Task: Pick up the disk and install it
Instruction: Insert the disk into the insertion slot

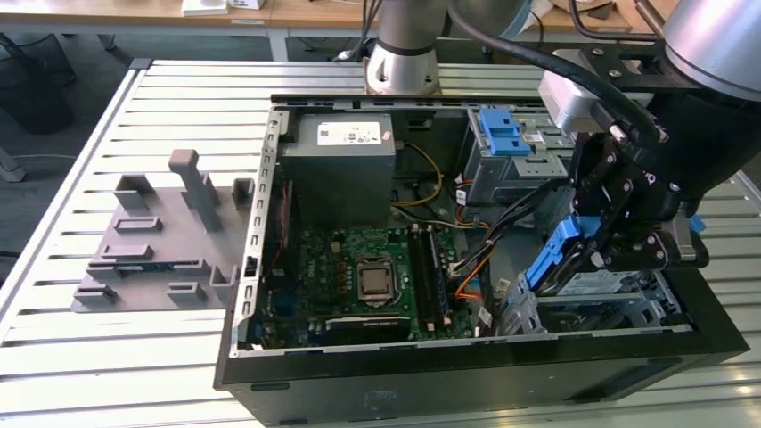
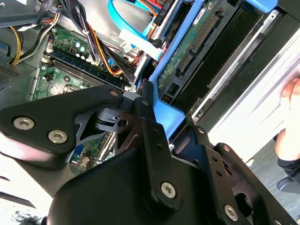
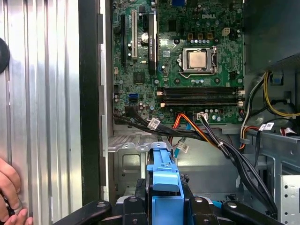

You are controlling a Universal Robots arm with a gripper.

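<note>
We look down on a slatted metal table with an open computer case lying on its side on it. The gripper hangs over the corner of the case at the exterior view's right. Its fingers are opening around the disk, at its blue frame.

The disk sits tilted on edge between the fingers, with its lower end at the metal bay directly beneath them. We cannot tell whether it touches the bay. In the second wrist view one black finger is beside the blue frame, and the disk's green underside runs away from it.

Just beyond the fingers in the first wrist view, a bundle of cables crosses the case floor. Farther out lies the motherboard.

In the exterior view a cage with a blue latch stands behind the fingers. A grey box with a white sticker is well apart from them, toward the exterior view's left. A grey plastic fixture rests on the table outside the case, far from the fingers on that same side.

A person's hand rests on the table beside the case wall.
</note>
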